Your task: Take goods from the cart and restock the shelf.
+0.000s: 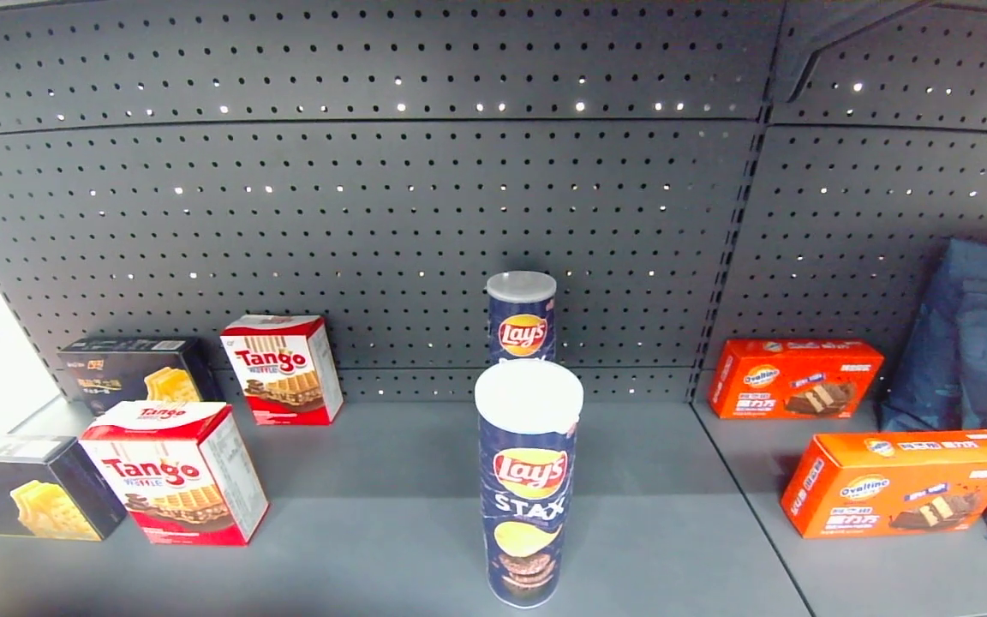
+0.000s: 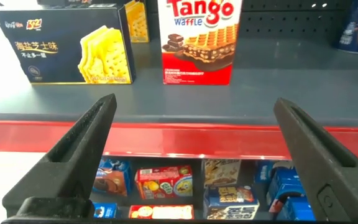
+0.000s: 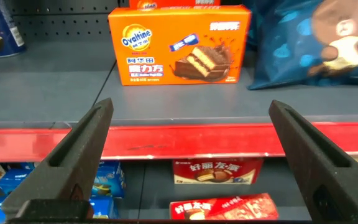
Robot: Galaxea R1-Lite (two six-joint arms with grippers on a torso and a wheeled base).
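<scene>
Left gripper [image 2: 194, 102] and right gripper [image 3: 190, 104] are hanging jaws apart, empty, facing the shelf [image 1: 356, 463]. Chip can [image 1: 528, 497], wafer box [image 1: 176, 476] and orange cake box [image 1: 900, 484] are standing labels-out, likely for display.

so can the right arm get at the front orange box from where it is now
Probably yes. The right gripper hangs open before the shelf edge, with the front orange box straight ahead and bare shelf between. The blue bag sits close beside it, leaving little room there.
</scene>
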